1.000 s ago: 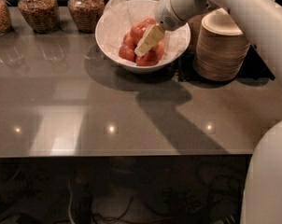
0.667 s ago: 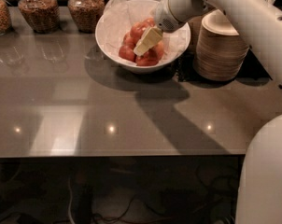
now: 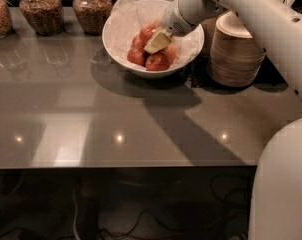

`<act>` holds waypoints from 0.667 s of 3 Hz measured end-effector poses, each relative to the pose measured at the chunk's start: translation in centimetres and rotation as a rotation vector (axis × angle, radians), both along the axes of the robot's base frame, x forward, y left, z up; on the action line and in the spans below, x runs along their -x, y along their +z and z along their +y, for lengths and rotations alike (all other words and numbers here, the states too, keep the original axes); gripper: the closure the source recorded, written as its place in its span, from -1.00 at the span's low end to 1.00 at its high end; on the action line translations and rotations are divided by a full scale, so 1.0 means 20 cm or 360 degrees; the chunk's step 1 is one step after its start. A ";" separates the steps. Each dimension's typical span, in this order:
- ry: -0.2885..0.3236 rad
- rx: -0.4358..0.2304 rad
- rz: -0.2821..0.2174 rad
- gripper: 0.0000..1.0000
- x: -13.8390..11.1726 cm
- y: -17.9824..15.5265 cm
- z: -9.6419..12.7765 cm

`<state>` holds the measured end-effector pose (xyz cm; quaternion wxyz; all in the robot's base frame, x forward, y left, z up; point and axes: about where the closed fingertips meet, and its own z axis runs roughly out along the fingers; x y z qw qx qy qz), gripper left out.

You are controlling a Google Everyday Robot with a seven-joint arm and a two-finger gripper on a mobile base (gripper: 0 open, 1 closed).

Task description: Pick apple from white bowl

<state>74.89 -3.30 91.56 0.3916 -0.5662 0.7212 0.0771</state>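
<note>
The white bowl (image 3: 150, 74), wide, glossy and lined with crinkled white paper, stands at the back middle of the dark grey counter. Several red apples (image 3: 157, 62) lie piled in it. My gripper (image 3: 158, 42), cream-coloured at the end of the white arm, reaches in from the upper right. It is down in the bowl, right on top of the apple pile. It covers part of the apples beneath it.
A stack of beige disposable bowls (image 3: 236, 54) stands just right of the white bowl. Three glass jars (image 3: 39, 11) of dry goods line the back left. The counter's front edge (image 3: 116, 165) runs across. My white body (image 3: 283, 184) fills the lower right.
The gripper stays over the apples in the bowl, with hardly any shift. My body at the lower right has crept slightly further into view.
</note>
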 end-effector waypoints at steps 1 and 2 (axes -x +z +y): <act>-0.0006 0.0003 0.0006 0.33 0.00 0.00 -0.01; -0.0024 -0.0018 -0.0010 0.82 0.06 0.04 -0.06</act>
